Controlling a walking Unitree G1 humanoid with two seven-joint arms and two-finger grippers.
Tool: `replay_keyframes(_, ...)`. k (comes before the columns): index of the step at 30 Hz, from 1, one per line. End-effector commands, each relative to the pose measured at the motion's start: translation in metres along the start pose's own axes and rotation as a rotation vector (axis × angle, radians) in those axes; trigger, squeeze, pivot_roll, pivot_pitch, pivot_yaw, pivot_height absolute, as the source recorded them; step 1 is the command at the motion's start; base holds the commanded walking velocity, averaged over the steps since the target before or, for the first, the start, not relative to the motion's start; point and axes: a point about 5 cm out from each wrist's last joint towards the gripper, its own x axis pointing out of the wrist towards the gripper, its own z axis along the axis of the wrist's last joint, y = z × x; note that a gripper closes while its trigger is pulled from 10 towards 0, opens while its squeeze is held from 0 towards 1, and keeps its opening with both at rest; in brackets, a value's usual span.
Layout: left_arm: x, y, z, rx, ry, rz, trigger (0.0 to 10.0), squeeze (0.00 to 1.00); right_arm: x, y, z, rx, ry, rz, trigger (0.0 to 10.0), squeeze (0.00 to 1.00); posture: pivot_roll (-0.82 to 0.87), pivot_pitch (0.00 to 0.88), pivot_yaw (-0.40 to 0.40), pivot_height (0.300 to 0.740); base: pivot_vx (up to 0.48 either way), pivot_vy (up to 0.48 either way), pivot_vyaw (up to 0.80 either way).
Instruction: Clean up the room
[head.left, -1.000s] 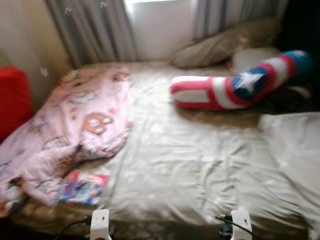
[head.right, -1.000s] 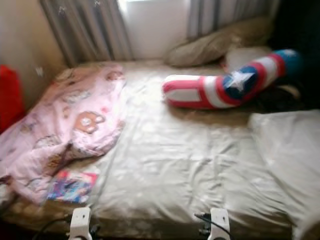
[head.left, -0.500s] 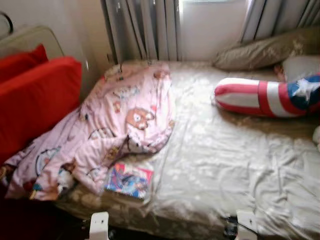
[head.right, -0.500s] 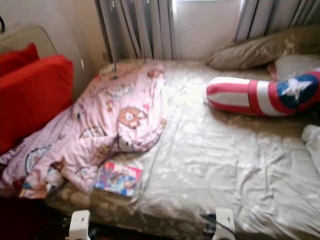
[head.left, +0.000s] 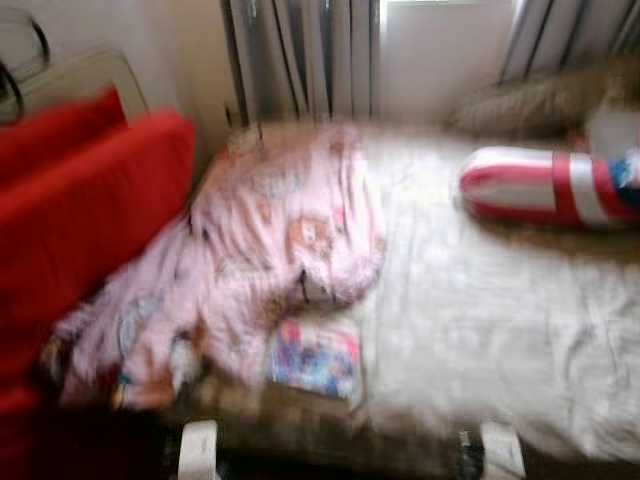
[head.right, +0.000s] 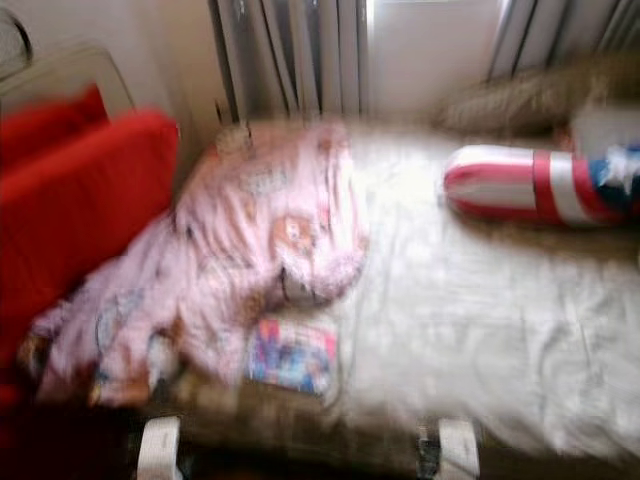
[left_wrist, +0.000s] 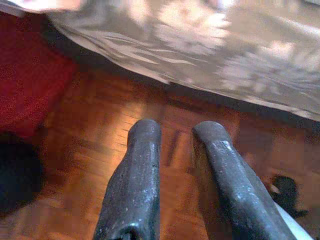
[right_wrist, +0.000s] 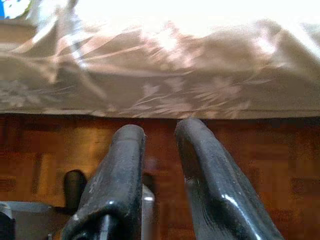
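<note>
While both head views blur, misjudged reach is the risk. Pink blanket (head.left: 260, 260) heaped on bed (head.left: 500, 320), beside book (head.left: 315, 358). Left gripper (left_wrist: 175, 132), right gripper (right_wrist: 159, 132): fingers slightly parted, empty, above floor (left_wrist: 100, 150).

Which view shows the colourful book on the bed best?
The left eye view: the book lies whole beside the pink blanket, though blurred. The right eye view shows the same. The right wrist view catches perhaps a blue corner; the left wrist view shows bedsheet and floor.
</note>
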Motion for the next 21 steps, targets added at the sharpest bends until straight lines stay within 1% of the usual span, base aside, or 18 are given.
replay_keyframes(1, -0.001, -0.003, -0.004, -0.004, 0.019, -0.002, 10.0, 0.0, -0.001, 0.002, -0.005, -0.001, 0.015, -0.004, 10.0, 0.0, -0.06, 0.0, 0.069, 0.74, 0.0, 0.48, 0.0)
replay_keyframes(3, -0.001, -0.003, -0.005, -0.003, 0.019, -0.002, 10.0, 0.0, 0.0, 0.007, -0.006, -0.002, 0.016, 0.003, 10.0, 0.0, -0.06, 0.0, 0.069, 0.74, 0.0, 0.48, 0.0)
replay_keyframes(7, -0.001, -0.003, -0.005, 0.0, 0.018, -0.002, 10.0, 0.0, 0.0, 0.011, -0.008, -0.004, 0.02, 0.008, 10.0, 0.0, -0.06, 0.0, 0.071, 0.74, 0.0, 0.48, 0.0)
replay_keyframes(9, -0.001, -0.002, -0.005, -0.003, 0.011, 0.001, 10.0, 0.0, -0.001, 0.011, -0.009, -0.004, 0.021, 0.009, 10.0, 0.0, -0.06, 0.0, 0.071, 0.74, 0.0, 0.171, 0.0)
replay_keyframes(11, -0.001, -0.003, -0.004, 0.0, 0.008, 0.001, 10.0, 0.0, -0.002, 0.005, -0.011, -0.002, 0.02, 0.005, 10.0, 0.0, -0.06, 0.0, 0.071, 0.74, 0.0, 0.0, 0.0)
replay_keyframes(12, -0.001, -0.003, -0.004, 0.0, 0.008, 0.001, 10.0, 0.0, -0.002, 0.005, -0.011, -0.002, 0.02, 0.005, 10.0, 0.0, -0.06, 0.0, 0.071, 0.74, 0.0, 0.0, 0.0)
replay_keyframes(14, -0.001, -0.003, -0.004, 0.0, 0.002, -0.001, 10.0, 0.0, -0.005, -0.007, -0.011, -0.002, 0.017, -0.004, 10.0, 0.0, -0.06, 0.0, 0.071, 0.74, 0.0, 0.0, 0.0)
replay_keyframes(16, -0.001, -0.003, -0.004, -0.004, -0.001, -0.003, 10.0, 0.0, -0.005, -0.011, -0.011, -0.001, 0.015, -0.008, 10.0, 0.0, -0.06, 0.0, 0.071, 0.74, 0.0, 0.0, 0.0)
replay_keyframes(18, -0.001, -0.003, -0.004, -0.005, -0.001, -0.005, 10.0, 0.0, -0.007, -0.019, -0.012, 0.001, 0.015, -0.016, 10.0, 0.0, -0.06, 0.0, 0.073, 0.74, 0.0, 0.0, 0.0)
replay_keyframes(21, -0.001, -0.004, -0.004, 0.016, 0.003, -0.012, 10.0, 0.0, -0.01, -0.03, -0.013, 0.001, 0.019, -0.028, 10.0, 0.0, -0.06, 0.0, 0.071, 0.74, 0.0, 0.0, 0.0)
